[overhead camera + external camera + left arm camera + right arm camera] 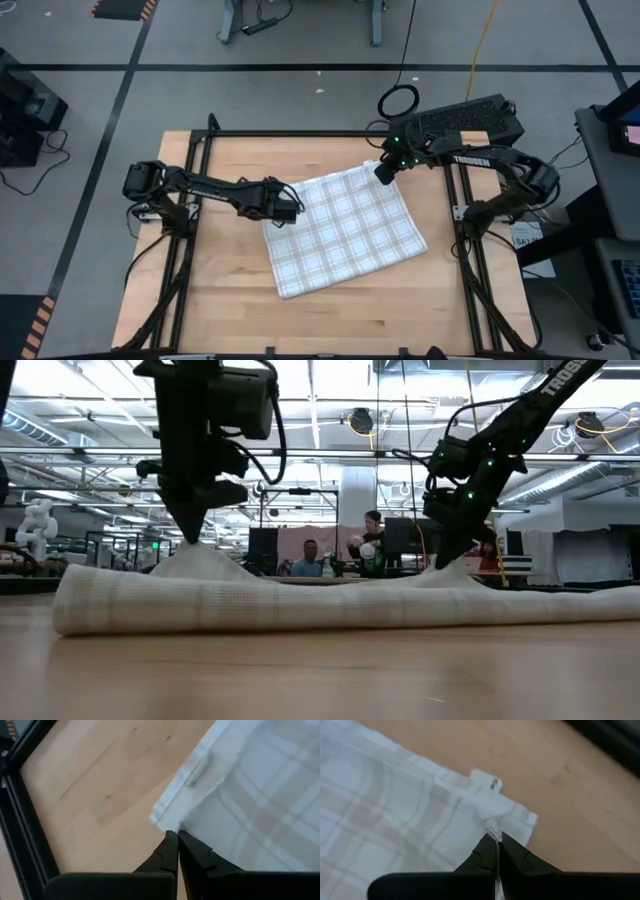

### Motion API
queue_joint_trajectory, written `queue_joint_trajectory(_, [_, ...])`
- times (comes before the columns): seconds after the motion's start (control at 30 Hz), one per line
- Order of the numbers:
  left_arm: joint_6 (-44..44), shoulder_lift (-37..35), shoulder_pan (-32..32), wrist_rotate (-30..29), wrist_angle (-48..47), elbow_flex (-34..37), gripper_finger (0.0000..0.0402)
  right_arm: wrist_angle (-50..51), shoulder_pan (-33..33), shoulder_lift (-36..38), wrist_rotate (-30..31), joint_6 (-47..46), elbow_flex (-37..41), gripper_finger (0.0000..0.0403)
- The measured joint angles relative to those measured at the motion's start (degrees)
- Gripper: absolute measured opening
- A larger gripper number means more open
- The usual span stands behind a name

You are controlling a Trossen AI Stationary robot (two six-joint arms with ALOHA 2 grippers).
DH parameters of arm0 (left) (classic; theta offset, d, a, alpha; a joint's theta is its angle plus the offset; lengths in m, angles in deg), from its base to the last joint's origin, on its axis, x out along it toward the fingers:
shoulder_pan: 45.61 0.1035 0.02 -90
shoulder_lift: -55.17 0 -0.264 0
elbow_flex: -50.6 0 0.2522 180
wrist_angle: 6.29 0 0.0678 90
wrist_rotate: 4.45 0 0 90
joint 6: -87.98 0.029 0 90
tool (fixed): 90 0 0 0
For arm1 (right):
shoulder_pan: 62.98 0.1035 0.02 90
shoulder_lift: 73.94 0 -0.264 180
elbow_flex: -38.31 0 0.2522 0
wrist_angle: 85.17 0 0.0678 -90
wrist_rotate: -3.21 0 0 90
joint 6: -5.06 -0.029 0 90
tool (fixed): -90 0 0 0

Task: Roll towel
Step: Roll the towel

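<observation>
The towel, white with a tan-grey check, lies folded on the wooden table, turned at a slant. My left gripper is shut on its far left corner. My right gripper is shut on its far right corner, near the small white label. In the low view the cloth rises to a small peak under each gripper and otherwise lies flat on the table. My left gripper pinches the towel's edge beside its corner between its two fingers, coming from above and slanting down. The cloth there is raised into a small peak; the rest lies on the table. How many layers it holds, I cannot tell. My right gripper pinches a small bunch of cloth at the towel's hem, just inside the corner with the label. The fingers come from above, slanting down. The cloth there is raised into a low peak; the rest lies on the table.
A black frame rail runs round the table, with uprights at left and right. Bare wood lies near and left of the towel. People sit beyond the table's far edge in the low view.
</observation>
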Motion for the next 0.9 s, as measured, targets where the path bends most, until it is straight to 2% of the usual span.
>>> queue_joint_trajectory(0.3, [0.2, 0.0, 2.6, -0.3, -2.5, 0.4, 0.0016, -1.7, -2.0, -0.9, 0.0, 0.0, 0.0, 0.0])
queue_joint_trajectory(0.67, [0.4, -0.1, 3.2, -1.9, 0.2, -0.2, 0.0016, -2.4, -3.3, -0.9, -0.1, 0.1, 0.0, 0.0])
queue_joint_trajectory(0.9, [7.9, -6.4, 0.6, -0.3, -2.4, -4.7, 0.0004, -0.7, -3.3, 0.6, -2.9, 0.0, 0.0, 0.0])
